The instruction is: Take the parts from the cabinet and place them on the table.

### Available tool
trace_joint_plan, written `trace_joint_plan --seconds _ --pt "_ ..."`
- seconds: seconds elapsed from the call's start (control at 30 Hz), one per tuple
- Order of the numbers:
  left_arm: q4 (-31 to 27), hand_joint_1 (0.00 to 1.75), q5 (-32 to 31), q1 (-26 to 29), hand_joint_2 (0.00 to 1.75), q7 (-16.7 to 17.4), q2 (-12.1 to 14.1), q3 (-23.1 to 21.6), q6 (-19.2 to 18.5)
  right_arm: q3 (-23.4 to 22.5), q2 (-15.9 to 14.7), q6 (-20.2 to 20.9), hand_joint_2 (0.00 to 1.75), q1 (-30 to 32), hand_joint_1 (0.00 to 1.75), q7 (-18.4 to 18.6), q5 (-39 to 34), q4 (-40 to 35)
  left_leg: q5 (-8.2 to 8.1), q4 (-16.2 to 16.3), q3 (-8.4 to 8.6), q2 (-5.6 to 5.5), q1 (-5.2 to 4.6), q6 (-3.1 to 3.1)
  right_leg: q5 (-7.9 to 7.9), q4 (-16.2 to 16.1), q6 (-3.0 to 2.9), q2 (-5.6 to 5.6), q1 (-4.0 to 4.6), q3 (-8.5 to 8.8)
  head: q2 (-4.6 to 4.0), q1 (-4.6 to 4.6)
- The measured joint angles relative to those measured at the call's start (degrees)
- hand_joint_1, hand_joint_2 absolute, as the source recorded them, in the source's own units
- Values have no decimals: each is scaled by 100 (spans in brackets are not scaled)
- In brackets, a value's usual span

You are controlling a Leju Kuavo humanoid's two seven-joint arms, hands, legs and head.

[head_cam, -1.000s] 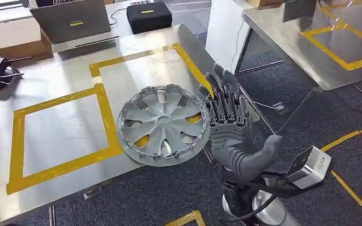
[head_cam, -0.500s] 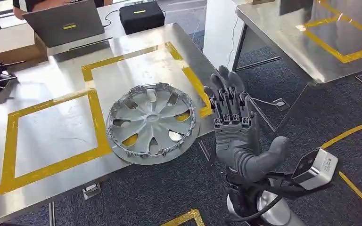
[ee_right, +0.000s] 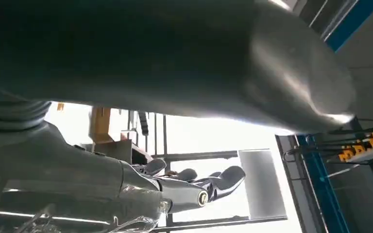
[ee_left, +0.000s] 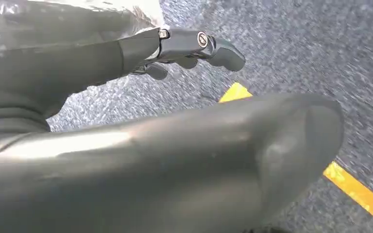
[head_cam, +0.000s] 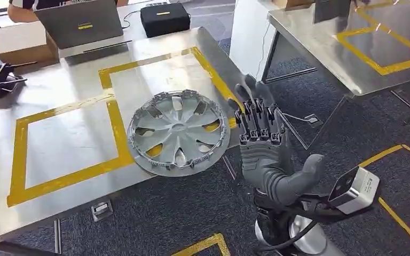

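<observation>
Lying flat on the surface, the hubcap overhangs the near edge slightly. Just beside its rim, over the floor, the right hand stands upright with fingers spread, holding nothing. The left hand grips nothing.

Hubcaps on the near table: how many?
1. The silver hubcap lies flat near the near table's front edge, overlapping the yellow tape, just left of the open right hand.
</observation>
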Motion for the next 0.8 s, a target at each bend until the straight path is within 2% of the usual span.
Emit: trace_joint_plan --seconds 0.07,0.1,0.13,0.17,0.2,0.23,0.27,0.3,0.4,0.43,0.47,0.5,0.53,0.57,0.6,0.63,0.67,0.7,0.77,0.8 --pt "0 0 0 3 0 0 2 0 -9 -2 0 -2 0 20 0 -4 -26 2 61 19 -107 5 -11 21 -557 854 37 -1 -16 -274 0 9" --pt "0 0 2 10 0 0 4 0 -9 -7 -4 -2 0 35 0 -4 -26 2 91 36 -167 10 -14 18 -701 1219 50 -1 -15 -366 0 11" --pt "0 0 2 12 0 2 4 0 -11 -9 -11 -2 0 49 0 -9 -26 2 117 56 -224 12 -16 18 -689 1359 57 -2 -16 -360 0 11" --pt "0 0 2 11 0 7 9 0 -15 -13 -18 -2 0 58 0 -11 -26 2 142 84 -282 13 -16 14 -572 1264 55 -2 -17 -242 0 17" --pt "0 0 2 10 0 9 15 0 -15 -20 -20 -2 0 60 0 -13 -26 2 159 108 -332 13 -16 4 -378 908 47 -2 -17 9 0 15" --pt "0 0 2 11 0 9 15 0 -15 -31 -20 -2 0 56 0 -15 -26 0 168 139 -363 12 -15 -4 -178 371 27 -2 -15 354 0 17" --pt "0 0 0 10 0 9 15 0 -15 -37 -20 -2 0 49 0 -15 -26 0 170 174 -390 11 -15 -10 -74 -161 0 -1 -14 683 0 17" --pt "0 0 0 6 0 9 15 0 -15 -37 -20 -2 0 46 0 -15 -26 -2 178 203 -445 11 -45 -48 -190 -365 -33 5 17 808 0 9" --pt "0 0 0 11 0 9 15 -2 -18 -44 -26 -2 0 52 0 -17 -26 -24 277 203 -484 8 -11 -159 -136 -408 -121 15 52 748 0 11" --pt "0 0 0 16 0 9 15 -2 -18 -44 -26 -2 0 52 0 -17 -26 -26 299 200 -494 2 -18 -198 -85 -454 -189 6 35 733 0 11" --pt "0 0 0 12 0 9 22 0 -18 -44 -26 0 0 44 0 -17 -26 -28 168 253 -514 -11 -8 -220 -38 -487 -247 -20 0 724 0 11" --pt "0 0 0 14 0 9 20 -2 -18 -44 -26 0 0 42 0 -17 -26 -28 -49 420 -564 -10 -7 -249 -8 -490 -280 -23 -3 687 0 -9" --pt "0 0 2 12 0 9 22 -2 -17 -44 -26 0 0 46 0 -17 -26 -28 -332 780 -670 -10 12 -274 18 -484 -314 -34 -5 645 0 -39" --pt "0 0 2 13 0 9 22 -2 -18 -44 -26 0 0 53 0 -17 -26 -28 -597 1216 -795 -9 26 -298 49 -476 -318 -45 -2 602 0 -44" --pt "0 0 2 13 0 9 22 -2 -18 -44 -26 0 0 52 0 -17 -26 -28 -784 1612 -903 -9 32 -318 80 -465 -317 -52 1 550 0 -42" --pt "0 0 2 14 0 9 22 -2 -20 -42 -26 0 0 54 0 -17 -26 -28 -817 1804 -923 -9 38 -333 110 -453 -313 -57 0 501 0 -48" --pt "0 0 0 15 0 9 22 -2 -24 -41 -26 0 0 56 0 -17 -26 -28 -723 1763 -837 -9 46 -339 137 -437 -303 -60 -2 448 0 -44" --pt "0 0 2 15 0 9 22 -2 -24 -42 -26 0 0 56 0 -17 -26 -28 -529 1489 -645 -9 52 -337 164 -416 -290 -60 -5 396 0 -46" --pt "0 0 2 9 0 9 28 -2 -24 -41 -26 0 0 54 0 -17 -26 -28 -117 500 -31 -9 54 -319 197 -364 -251 -59 -17 312 0 -46" --pt "0 0 2 -5 0 9 28 -2 -24 -41 -26 0 0 54 0 -17 -26 -28 -216 174 136 -13 41 -297 216 -347 -218 -60 -5 273 0 -50"
